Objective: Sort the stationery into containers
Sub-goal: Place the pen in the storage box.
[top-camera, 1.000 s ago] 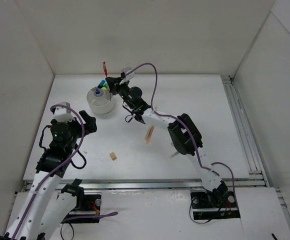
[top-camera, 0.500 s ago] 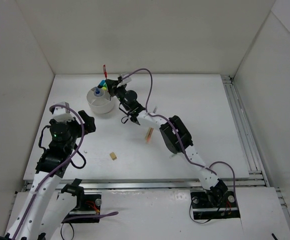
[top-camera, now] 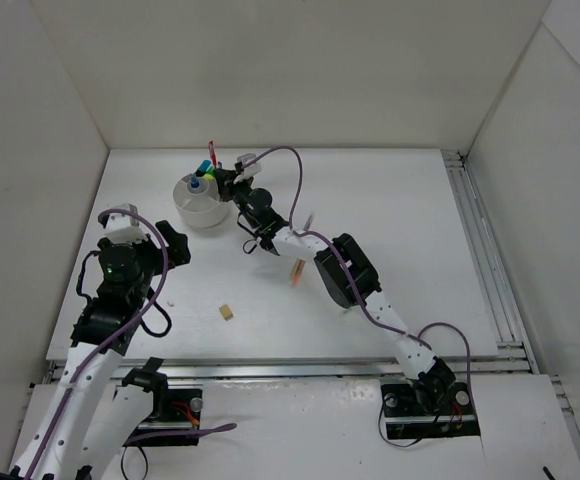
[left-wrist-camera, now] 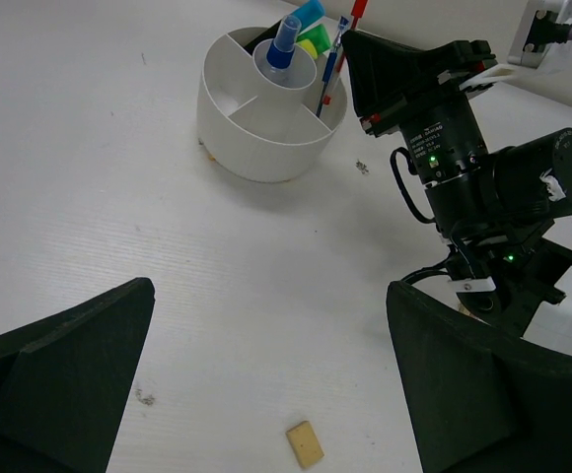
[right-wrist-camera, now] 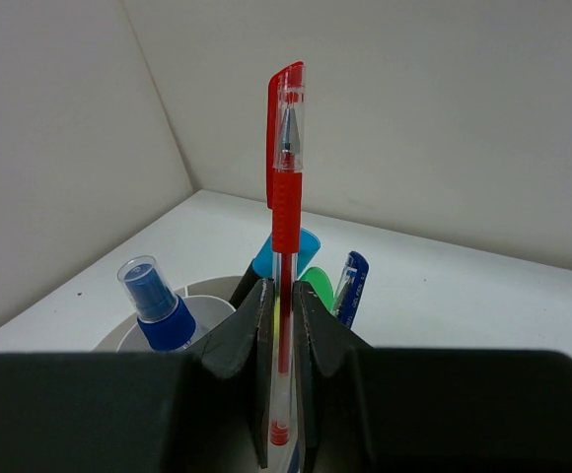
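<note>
My right gripper [top-camera: 220, 179] is shut on a red pen [right-wrist-camera: 286, 197], held upright at the right rim of the white divided bowl [top-camera: 202, 203]. In the right wrist view the pen rises between the fingers [right-wrist-camera: 250, 340], red cap up. The bowl [left-wrist-camera: 266, 133] holds a white-blue tube [left-wrist-camera: 288, 39], highlighters with blue [right-wrist-camera: 304, 244] and green [right-wrist-camera: 319, 286] ends, and a blue pen [right-wrist-camera: 350, 281]. A beige eraser [left-wrist-camera: 305, 443] lies on the table below my open, empty left gripper [left-wrist-camera: 266, 389]. A cream stick [top-camera: 297, 270] lies beside the right arm.
White walls enclose the table on the left, back and right. A metal rail [top-camera: 475, 240] runs along the right side. The right arm [top-camera: 345, 270] stretches diagonally across the middle, and its wrist fills the right of the left wrist view.
The right arm has come down lower, bringing the red pen closer over the bowl's rim. The left arm has not moved.
</note>
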Robot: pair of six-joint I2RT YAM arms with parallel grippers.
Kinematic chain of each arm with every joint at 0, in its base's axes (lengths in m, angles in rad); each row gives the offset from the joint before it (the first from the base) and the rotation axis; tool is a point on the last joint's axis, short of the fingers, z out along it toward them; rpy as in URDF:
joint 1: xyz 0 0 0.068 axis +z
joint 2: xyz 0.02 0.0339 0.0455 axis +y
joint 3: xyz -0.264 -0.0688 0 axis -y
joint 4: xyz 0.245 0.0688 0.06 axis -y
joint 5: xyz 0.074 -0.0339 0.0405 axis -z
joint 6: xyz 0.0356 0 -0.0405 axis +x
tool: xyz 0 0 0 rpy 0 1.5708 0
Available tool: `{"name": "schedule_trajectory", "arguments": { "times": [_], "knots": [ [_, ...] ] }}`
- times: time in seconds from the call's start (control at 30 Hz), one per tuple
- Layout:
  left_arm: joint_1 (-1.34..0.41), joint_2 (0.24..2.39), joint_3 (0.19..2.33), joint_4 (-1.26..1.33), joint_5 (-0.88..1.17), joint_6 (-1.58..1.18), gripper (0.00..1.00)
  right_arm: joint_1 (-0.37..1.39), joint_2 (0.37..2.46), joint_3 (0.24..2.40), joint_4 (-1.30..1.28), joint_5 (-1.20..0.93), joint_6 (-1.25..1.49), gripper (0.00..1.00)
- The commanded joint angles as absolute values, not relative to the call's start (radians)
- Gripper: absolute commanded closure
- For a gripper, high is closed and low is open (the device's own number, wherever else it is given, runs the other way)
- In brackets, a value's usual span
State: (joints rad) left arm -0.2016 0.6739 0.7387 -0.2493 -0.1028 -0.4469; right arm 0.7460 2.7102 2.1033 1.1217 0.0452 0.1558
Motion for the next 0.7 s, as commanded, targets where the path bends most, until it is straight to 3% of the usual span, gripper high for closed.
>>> {"name": "schedule_trajectory", "arguments": {
  "times": [0.0, 0.33, 0.67],
  "knots": [
    [-0.195, 0.683, 0.758, -0.196, -0.109, -0.428, 0.00, 0.744, 2.663, 2.109, 1.241, 0.052, 0.163, 0.93],
    [-0.195, 0.681, 0.758, -0.196, -0.109, -0.429, 0.00, 0.755, 2.625, 2.017, 1.269, 0.045, 0.150, 0.86],
    [-0.195, 0.670, 0.761, -0.199, -0.103, -0.431, 0.00, 0.755, 2.560, 1.954, 1.292, 0.022, 0.161, 0.63]
  ]
}}
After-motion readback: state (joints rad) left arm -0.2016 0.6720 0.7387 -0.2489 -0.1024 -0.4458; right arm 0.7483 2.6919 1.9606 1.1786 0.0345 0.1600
